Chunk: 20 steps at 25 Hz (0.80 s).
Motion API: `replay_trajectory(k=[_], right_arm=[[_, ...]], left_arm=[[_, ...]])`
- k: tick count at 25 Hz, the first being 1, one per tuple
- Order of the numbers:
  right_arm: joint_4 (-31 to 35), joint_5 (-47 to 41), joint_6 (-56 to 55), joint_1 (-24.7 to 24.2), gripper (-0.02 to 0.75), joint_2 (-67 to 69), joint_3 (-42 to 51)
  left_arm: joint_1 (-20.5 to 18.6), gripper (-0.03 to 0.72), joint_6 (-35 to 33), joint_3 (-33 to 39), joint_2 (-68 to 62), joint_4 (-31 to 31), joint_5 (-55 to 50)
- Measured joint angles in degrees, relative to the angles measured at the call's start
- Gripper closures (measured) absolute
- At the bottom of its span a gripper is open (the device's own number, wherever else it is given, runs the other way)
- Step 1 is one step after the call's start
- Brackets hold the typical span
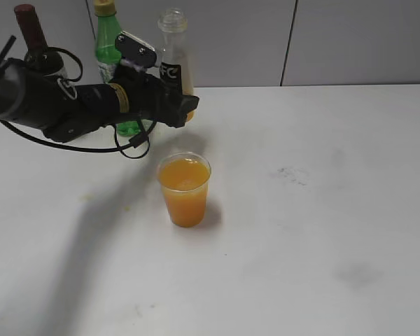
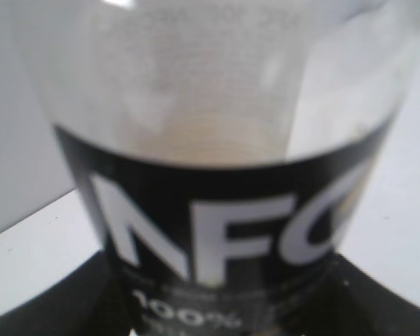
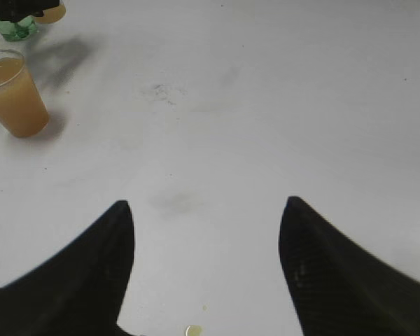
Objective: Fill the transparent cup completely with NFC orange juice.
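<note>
Orange liquid: the NFC orange juice is opaque and fills the transparent cup nearly to its rim; I see a thin clear band above it.
Cup shape: a small tapered tumbler of thin clear plastic, wider at the top, standing upright on the white table, in front of the bottles.
Juice bottle: the clear bottle has no cap and a black label with white letters; its upper part looks empty, with only a little orange showing low at its right side.
Left claw: the left gripper is matte black and I see it closed around the lower body of this bottle, which it holds upright above the back of the table.
Right claw: the right gripper hangs over bare table with its two dark fingers spread wide, holding nothing.
Neighbours: a green plastic bottle with yellow cap and a dark wine bottle stand just behind my left arm.
Table texture: smooth, with some faint grey smudges.
</note>
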<state>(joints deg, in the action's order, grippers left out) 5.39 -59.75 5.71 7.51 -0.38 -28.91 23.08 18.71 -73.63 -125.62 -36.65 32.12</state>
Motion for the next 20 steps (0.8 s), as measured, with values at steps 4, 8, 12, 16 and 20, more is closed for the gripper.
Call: replay_trajectory(k=[4, 8, 12, 16, 20], right_arm=[[0.0, 0.0, 0.0, 0.0, 0.236, 0.0, 0.0], [0.0, 0.0, 0.0, 0.0, 0.236, 0.0, 0.0], [0.0, 0.0, 0.0, 0.0, 0.237, 0.0, 0.0], [0.0, 0.0, 0.0, 0.0, 0.237, 0.0, 0.0], [0.0, 0.0, 0.0, 0.0, 0.237, 0.0, 0.0]], left_arm=[[0.0, 0.207, 0.0, -1.11, -2.06, 0.0, -0.06], [0.2, 0.207, 0.02, -1.11, -4.08, 0.0, 0.47], [0.68, 0.207, 0.02, -1.11, -4.92, -0.12, 0.66], [1.22, 0.207, 0.07, -1.11, -4.97, -0.08, 0.78], [1.48, 0.207, 0.07, -1.11, -5.03, -0.13, 0.73]])
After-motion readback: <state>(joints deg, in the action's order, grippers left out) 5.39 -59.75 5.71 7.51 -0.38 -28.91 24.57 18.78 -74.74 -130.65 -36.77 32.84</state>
